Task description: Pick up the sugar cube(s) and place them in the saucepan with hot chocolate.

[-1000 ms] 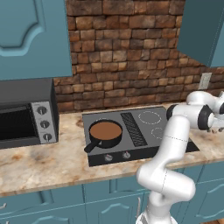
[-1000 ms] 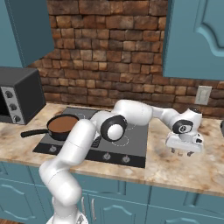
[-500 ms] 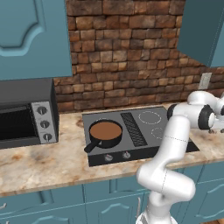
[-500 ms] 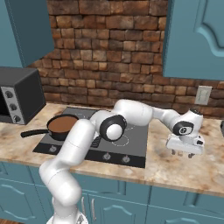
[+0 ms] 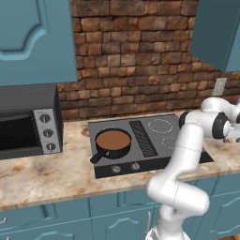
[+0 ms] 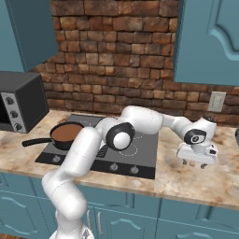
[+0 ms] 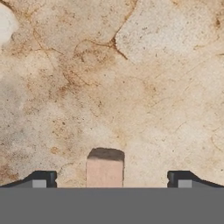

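Sugar cube between spread fingers, saucepan far off on stove

Big to small:

- Speckled tan counter [image 6: 186,179]: long, runs under everything, with blue cupboard doors [image 6: 116,219] below.
- Brick wall [image 5: 136,61]: behind the counter, blue cupboards up high.
- Black oven box [image 5: 26,122]: at the left end of the counter, with round knobs.
- Black stove top [image 5: 145,145]: flat, set into the counter.
- White arm [image 6: 140,123]: reaches across the stove and out to the right.
- Saucepan [image 5: 112,142]: small, round, black, on the left burner, full of smooth brown drink, handle pointing front-left.
- Gripper [image 6: 197,162]: hangs low over bare counter right of the stove, pointing down, well apart from the saucepan. In the hand view, fingertips [image 7: 41,179] set wide apart.
- Sugar cube [image 7: 105,168]: pale little block on the counter, midway between the two tips, touching neither.
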